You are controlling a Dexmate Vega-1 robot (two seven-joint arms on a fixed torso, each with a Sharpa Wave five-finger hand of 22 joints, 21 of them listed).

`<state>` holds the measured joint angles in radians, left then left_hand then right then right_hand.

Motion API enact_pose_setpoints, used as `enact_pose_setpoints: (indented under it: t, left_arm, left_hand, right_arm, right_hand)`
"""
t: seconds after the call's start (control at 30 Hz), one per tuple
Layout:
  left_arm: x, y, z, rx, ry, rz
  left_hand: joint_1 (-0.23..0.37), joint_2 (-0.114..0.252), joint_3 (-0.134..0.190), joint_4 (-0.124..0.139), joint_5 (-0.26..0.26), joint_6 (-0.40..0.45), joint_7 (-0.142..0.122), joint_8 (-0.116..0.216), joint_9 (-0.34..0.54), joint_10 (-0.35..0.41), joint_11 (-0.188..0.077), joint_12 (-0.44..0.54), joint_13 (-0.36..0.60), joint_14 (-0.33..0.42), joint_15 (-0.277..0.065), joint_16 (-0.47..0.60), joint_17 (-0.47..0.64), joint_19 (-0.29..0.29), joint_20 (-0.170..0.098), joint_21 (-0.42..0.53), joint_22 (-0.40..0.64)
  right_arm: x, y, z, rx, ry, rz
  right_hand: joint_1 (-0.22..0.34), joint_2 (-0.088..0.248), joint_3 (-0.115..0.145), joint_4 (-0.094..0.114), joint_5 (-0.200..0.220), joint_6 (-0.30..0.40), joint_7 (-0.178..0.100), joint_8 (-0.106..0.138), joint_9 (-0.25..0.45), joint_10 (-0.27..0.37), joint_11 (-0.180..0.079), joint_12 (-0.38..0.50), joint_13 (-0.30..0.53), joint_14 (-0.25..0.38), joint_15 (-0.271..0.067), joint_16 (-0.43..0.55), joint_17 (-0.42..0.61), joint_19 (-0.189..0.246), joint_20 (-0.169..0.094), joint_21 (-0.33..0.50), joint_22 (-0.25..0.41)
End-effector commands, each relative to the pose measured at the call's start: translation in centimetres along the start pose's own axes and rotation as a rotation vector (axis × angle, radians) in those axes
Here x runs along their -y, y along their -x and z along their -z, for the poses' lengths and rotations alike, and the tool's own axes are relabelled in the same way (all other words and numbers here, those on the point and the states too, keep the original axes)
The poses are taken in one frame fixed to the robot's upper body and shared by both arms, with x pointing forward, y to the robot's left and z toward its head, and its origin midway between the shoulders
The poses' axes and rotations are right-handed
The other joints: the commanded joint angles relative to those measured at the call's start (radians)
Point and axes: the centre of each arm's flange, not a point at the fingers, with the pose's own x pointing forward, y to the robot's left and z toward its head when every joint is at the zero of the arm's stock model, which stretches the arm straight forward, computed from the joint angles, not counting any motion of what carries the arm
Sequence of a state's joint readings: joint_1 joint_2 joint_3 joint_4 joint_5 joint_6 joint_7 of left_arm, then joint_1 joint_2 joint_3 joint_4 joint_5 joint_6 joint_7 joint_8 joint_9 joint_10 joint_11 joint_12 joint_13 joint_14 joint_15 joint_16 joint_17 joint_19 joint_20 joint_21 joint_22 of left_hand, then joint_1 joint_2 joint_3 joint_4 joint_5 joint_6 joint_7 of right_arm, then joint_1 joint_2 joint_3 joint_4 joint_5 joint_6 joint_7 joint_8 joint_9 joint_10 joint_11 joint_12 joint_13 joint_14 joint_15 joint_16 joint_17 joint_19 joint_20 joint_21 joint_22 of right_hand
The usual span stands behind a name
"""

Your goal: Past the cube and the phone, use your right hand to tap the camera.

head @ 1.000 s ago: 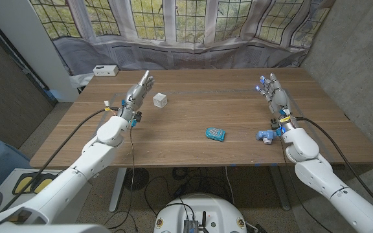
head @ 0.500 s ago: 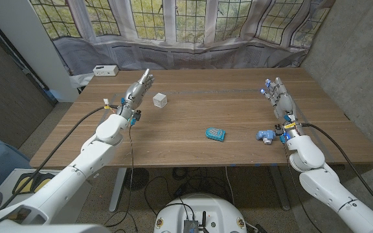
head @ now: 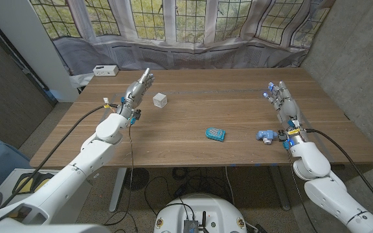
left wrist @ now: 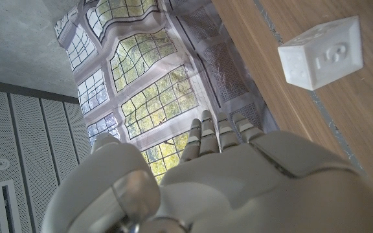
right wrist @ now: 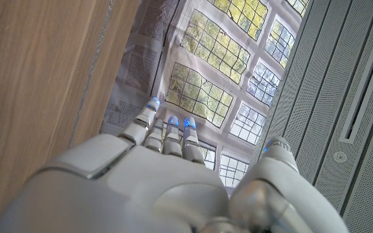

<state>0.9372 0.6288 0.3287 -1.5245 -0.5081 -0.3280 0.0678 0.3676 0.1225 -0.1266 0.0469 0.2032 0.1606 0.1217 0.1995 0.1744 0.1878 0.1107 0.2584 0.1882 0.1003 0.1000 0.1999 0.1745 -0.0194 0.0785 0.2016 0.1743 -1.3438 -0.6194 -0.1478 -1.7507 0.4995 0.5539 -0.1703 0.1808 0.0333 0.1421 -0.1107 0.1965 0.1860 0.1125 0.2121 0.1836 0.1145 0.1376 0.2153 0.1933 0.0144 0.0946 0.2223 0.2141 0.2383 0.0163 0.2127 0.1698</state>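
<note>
Wooden table point(head: 193, 116). White box point(head: 105, 70) at far left table corner. Grey curtain point(head: 193, 55) behind far edge; leaded windows point(head: 173, 16) above. Cables point(head: 173, 178) on floor beneath table.

Near the pale grey left hand point(head: 138, 89) sits a white cube point(head: 160, 99). Beside the right hand point(head: 282, 102), grey with blue fingertips, lie a small blue camera point(head: 265, 136) and a teal patterned phone point(head: 215, 134) on brown wood-grain table point(head: 193, 149).

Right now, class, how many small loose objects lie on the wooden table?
4: a white cube by the left hand, a blue phone mid-table, a blue camera beside the right wrist, a white box at the far left corner.
</note>
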Motion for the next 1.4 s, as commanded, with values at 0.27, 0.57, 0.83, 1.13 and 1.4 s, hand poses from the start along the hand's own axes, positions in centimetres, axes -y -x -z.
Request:
enact_pose_setpoints:
  t: [0.27, 0.57, 0.83, 1.13, 1.4]
  left_arm:
    - [0.1, 0.8, -0.1, -0.014, 0.005, 0.008]
    - [0.1, 0.8, -0.2, -0.007, 0.008, -0.007]
    - [0.7, 0.4, -0.2, -0.019, 0.001, 0.024]
    - [1.1, 0.0, 0.0, -0.025, 0.005, 0.029]
    - [1.4, -0.5, -0.2, -0.02, 0.004, 0.039]
  left_hand:
    - [0.012, -0.001, 0.0, -0.006, -0.001, 0.016, 0.005, -0.001, 0.005, 0.017, 0.0, -0.004, 0.006, 0.018, 0.008, 0.0, 0.005, 0.021, 0.018, 0.007, 0.003]
    - [0.014, 0.0, 0.001, -0.007, -0.001, 0.022, 0.003, 0.0, 0.005, 0.025, 0.002, -0.004, 0.006, 0.022, 0.008, 0.0, 0.005, 0.027, 0.017, 0.008, 0.003]
    - [0.015, 0.0, 0.002, -0.007, -0.001, 0.022, 0.003, -0.001, 0.005, 0.023, 0.001, -0.007, 0.006, 0.023, 0.008, -0.002, 0.005, 0.026, 0.017, 0.006, 0.003]
    - [0.016, 0.001, 0.003, -0.008, -0.001, 0.02, 0.003, -0.003, 0.005, 0.021, -0.004, -0.01, 0.006, 0.025, 0.01, -0.003, 0.005, 0.025, 0.021, 0.004, 0.003]
    - [0.016, 0.002, 0.003, -0.008, -0.002, 0.021, 0.001, -0.004, 0.005, 0.023, -0.002, -0.012, 0.006, 0.027, 0.01, -0.003, 0.005, 0.024, 0.026, 0.002, 0.003]
  right_arm:
    - [0.2, 3.4, -1.1, -0.002, 0.01, 0.022]
    - [0.5, 4.8, -1.4, 0.0, 0.015, 0.034]
    - [0.7, 6.1, -1.8, -0.001, 0.021, 0.053]
    - [1.0, 7.3, -2.3, -0.01, 0.033, 0.067]
    - [0.9, 8.4, -2.6, -0.008, 0.037, 0.064]
  right_hand:
    - [0.008, 0.003, -0.003, 0.001, 0.002, 0.013, -0.002, -0.001, 0.005, 0.018, 0.004, 0.008, 0.001, 0.013, 0.003, 0.006, 0.001, 0.015, 0.001, 0.0, 0.003]
    - [0.008, 0.003, -0.003, 0.001, 0.003, 0.016, -0.004, -0.001, 0.005, 0.022, 0.004, 0.008, 0.001, 0.018, 0.003, 0.006, 0.001, 0.017, 0.003, 0.0, 0.003]
    - [0.009, 0.005, -0.003, 0.001, 0.003, 0.018, -0.005, -0.002, 0.005, 0.025, 0.003, 0.007, 0.001, 0.023, 0.004, 0.007, 0.001, 0.023, 0.0, 0.0, 0.003]
    - [0.01, 0.006, -0.003, 0.001, 0.003, 0.02, -0.004, -0.003, 0.005, 0.028, 0.004, 0.006, 0.001, 0.026, 0.007, 0.007, 0.001, 0.026, 0.001, 0.0, 0.003]
    - [0.009, 0.005, -0.003, 0.001, 0.003, 0.022, -0.004, -0.003, 0.005, 0.029, 0.003, 0.005, 0.001, 0.027, 0.007, 0.006, 0.001, 0.027, 0.002, -0.002, 0.003]
